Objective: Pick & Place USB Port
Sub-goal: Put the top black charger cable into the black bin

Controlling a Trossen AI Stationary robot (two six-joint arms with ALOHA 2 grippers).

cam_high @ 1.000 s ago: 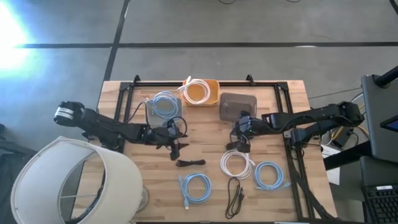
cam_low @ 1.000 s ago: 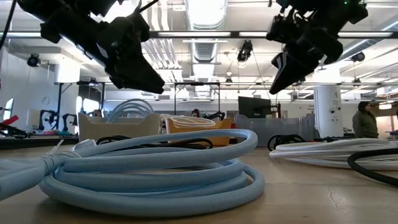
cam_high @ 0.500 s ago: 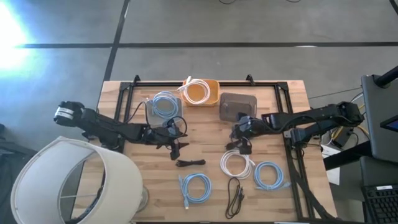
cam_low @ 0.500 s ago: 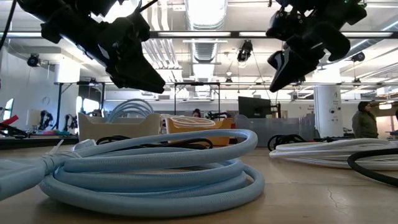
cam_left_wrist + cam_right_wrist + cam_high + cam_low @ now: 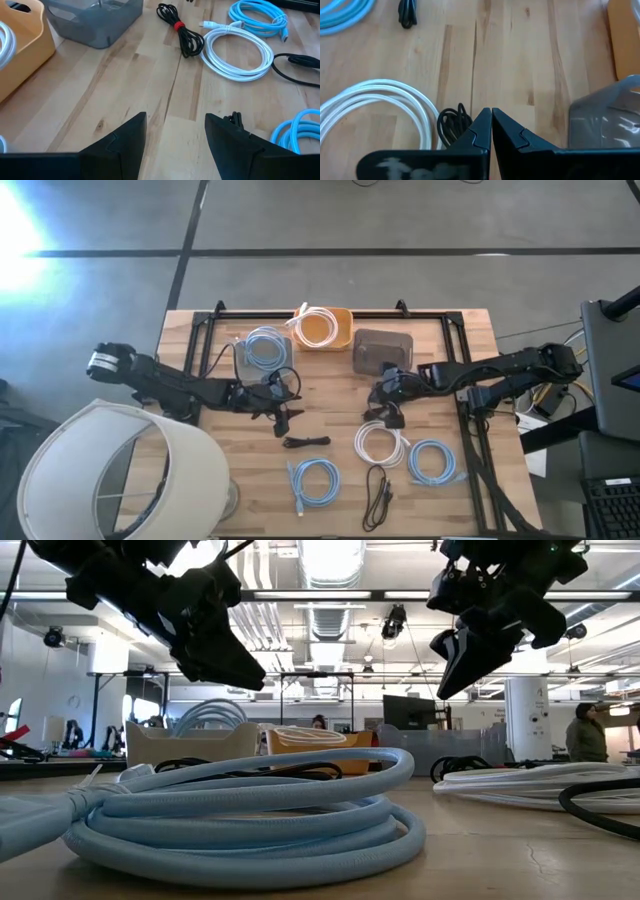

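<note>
The right gripper [image 5: 491, 116] hangs above the wooden table [image 5: 470, 360] with its fingers pressed together on nothing, just over a small black cable bundle [image 5: 452, 121] lying beside the white cable coil [image 5: 383, 444]. The grey bin [image 5: 382, 351] sits just beyond it, next to the orange bin [image 5: 323, 327]. The left gripper [image 5: 175, 131] hovers with its fingers apart and empty, near another black cable [image 5: 306, 442]. Light-blue coils [image 5: 313, 479] lie toward the table's front.
</note>
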